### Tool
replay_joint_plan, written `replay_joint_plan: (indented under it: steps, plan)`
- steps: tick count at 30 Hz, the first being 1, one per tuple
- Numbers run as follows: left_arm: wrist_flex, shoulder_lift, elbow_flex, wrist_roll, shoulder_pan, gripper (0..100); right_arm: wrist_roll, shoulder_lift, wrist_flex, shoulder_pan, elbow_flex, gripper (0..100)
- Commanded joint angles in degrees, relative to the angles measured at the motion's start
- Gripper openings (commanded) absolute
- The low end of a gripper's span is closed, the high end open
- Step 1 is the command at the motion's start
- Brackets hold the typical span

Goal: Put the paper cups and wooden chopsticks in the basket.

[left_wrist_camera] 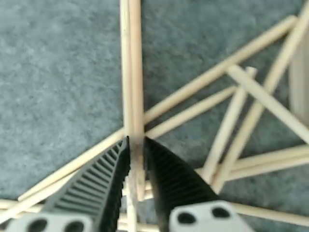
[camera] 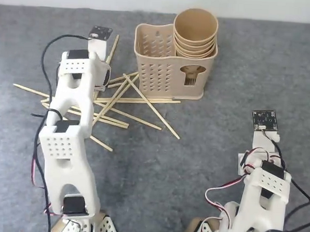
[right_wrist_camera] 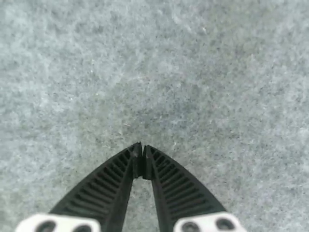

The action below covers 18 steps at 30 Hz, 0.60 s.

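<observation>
Left fingers (left_wrist_camera: 99, 181) clamped, right fingers (right_wrist_camera: 118, 186) closed

Bright, even light — only soft shadows (short, diffuse) under the chopsticks (camera: 140, 100) and beside the basket (camera: 157, 69).

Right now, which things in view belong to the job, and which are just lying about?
Job: brown paper cups stacked in beige perforated plastic basket; pale wooden chopsticks scattered beside it, two clamped by left gripper.
Other: grey felt mat; right gripper, shut, empty.

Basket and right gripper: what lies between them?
The stretch from the basket to the right gripper is bare grey carpet in the high view; the chopsticks lie by the other arm.
</observation>
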Motion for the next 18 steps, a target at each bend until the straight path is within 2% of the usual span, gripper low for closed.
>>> replay_joint_plan:
  steps: [1, 12, 18]
  plan:
    - [3.9, -0.8, -2.0, -1.1, 0.2, 1, 1.1, -1.7, 0.6, -0.4, -0.5, 0.8]
    - [14.6, -0.8, -10.5, -1.1, 0.1, 1, 1.1, -1.7, 0.6, -0.3, -0.5, 0.8]
    - [16.2, -0.8, -19.3, -0.7, 0.6, 1, 1.1, -1.7, 0.6, -0.3, -0.5, 0.8]
